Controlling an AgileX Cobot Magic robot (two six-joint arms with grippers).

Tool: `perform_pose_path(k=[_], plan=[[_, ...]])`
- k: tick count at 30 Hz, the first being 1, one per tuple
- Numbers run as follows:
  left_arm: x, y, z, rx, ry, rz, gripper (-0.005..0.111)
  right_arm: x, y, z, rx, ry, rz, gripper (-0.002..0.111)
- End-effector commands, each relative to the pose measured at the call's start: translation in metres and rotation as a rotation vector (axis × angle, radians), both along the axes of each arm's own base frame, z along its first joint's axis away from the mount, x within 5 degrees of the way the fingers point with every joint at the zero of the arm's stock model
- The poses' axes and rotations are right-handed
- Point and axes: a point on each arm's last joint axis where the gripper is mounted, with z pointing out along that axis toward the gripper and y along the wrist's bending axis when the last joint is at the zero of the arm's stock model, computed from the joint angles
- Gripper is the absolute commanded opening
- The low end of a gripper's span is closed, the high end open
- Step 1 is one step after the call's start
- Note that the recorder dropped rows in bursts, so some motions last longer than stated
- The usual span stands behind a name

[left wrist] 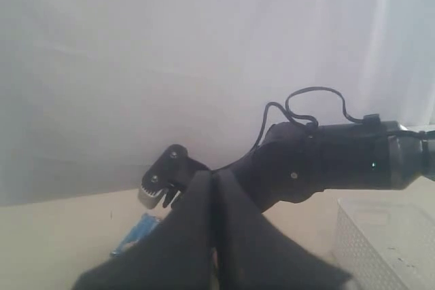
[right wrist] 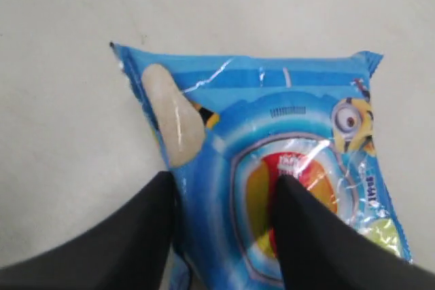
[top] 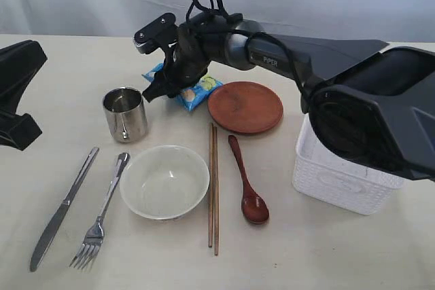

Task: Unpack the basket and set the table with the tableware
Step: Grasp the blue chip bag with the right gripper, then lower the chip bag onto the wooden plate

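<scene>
On the table [top: 306, 249], tableware lies spread out: steel cup [top: 126, 113], white bowl [top: 164, 181], brown plate [top: 245, 106], wooden spoon [top: 248, 185], chopsticks [top: 213, 188], knife [top: 61, 212] and fork [top: 102, 219]. The white basket [top: 340, 181] stands at the right, partly hidden by my right arm. My right gripper [top: 160, 92] reaches across to the blue crisp packet [top: 197, 93] behind the cup. Its jaws [right wrist: 224, 181] are apart and straddle one end of the packet [right wrist: 272, 134], one finger at its edge, one on its face. My left gripper [left wrist: 214, 174] is shut and empty.
The left arm's dark gripper is held above the table's left edge. A white curtain hangs behind the table. In the left wrist view the basket [left wrist: 380, 242] and the crisp packet [left wrist: 136, 236] show past the right arm.
</scene>
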Motion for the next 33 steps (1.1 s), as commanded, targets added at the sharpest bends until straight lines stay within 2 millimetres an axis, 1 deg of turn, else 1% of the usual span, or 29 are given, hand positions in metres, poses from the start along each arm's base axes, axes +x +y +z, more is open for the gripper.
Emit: perform_pose_path(k=[1,3,4,5,6,7,8,12,14,15,16,18,20,23,27,30,33], plan=[[-0.001,0.0,-0.001,0.004,-0.002,-0.004,0.0,0.003,-0.002,0.003,0.005,-0.01,-0.008,0.033],[-0.001,0.0,-0.001,0.004,-0.002,-0.004,0.0,0.003,-0.002,0.003,0.005,-0.01,-0.008,0.026],[-0.001,0.0,-0.001,0.004,-0.002,-0.004,0.0,0.003,-0.002,0.004,0.006,-0.012,-0.008,0.018],[-0.001,0.0,-0.001,0.004,-0.002,-0.004,0.0,0.003,-0.002,0.004,0.006,-0.012,-0.008,0.013],[-0.001,0.0,-0.001,0.004,-0.002,-0.004,0.0,0.003,-0.002,0.007,0.01,-0.017,-0.008,0.004],[-0.001,0.0,-0.001,0.004,-0.002,-0.004,0.0,0.003,-0.003,0.011,0.014,-0.022,-0.008,0.001],[-0.001,0.0,-0.001,0.004,-0.002,-0.004,0.0,0.002,-0.002,0.02,0.024,-0.035,-0.006,0.0],[-0.001,0.0,-0.001,0.004,-0.002,-0.004,0.0,-0.001,-0.001,0.041,0.048,-0.064,-0.001,0.0],[-0.001,0.0,-0.001,0.004,-0.002,-0.004,0.0,-0.004,-0.004,0.063,0.054,-0.081,-0.005,0.0],[-0.001,0.0,-0.001,0.004,-0.002,-0.004,0.0,-0.005,-0.006,0.07,0.043,-0.088,-0.004,0.0],[-0.001,0.0,-0.001,0.004,-0.002,-0.004,0.0,-0.007,-0.011,0.081,0.011,-0.09,-0.007,0.0],[-0.001,0.0,-0.001,0.004,-0.002,-0.004,0.0,-0.013,-0.02,0.096,-0.037,-0.058,-0.025,0.0],[-0.001,0.0,-0.001,0.006,-0.003,-0.004,0.0,-0.017,-0.033,0.105,-0.113,-0.01,-0.078,0.0],[-0.001,0.0,-0.001,0.018,-0.01,-0.003,0.0,-0.021,-0.054,0.106,-0.246,0.072,-0.145,0.0],[-0.001,0.0,-0.001,0.018,-0.01,-0.003,0.0,-0.022,-0.059,0.106,-0.265,0.103,-0.164,0.0],[-0.001,0.0,-0.001,0.024,-0.013,-0.002,0.0,-0.025,-0.061,0.094,-0.289,0.137,-0.165,0.0],[-0.001,0.0,-0.001,0.024,-0.013,-0.002,0.0,-0.027,-0.064,0.077,-0.307,0.159,-0.153,0.0]])
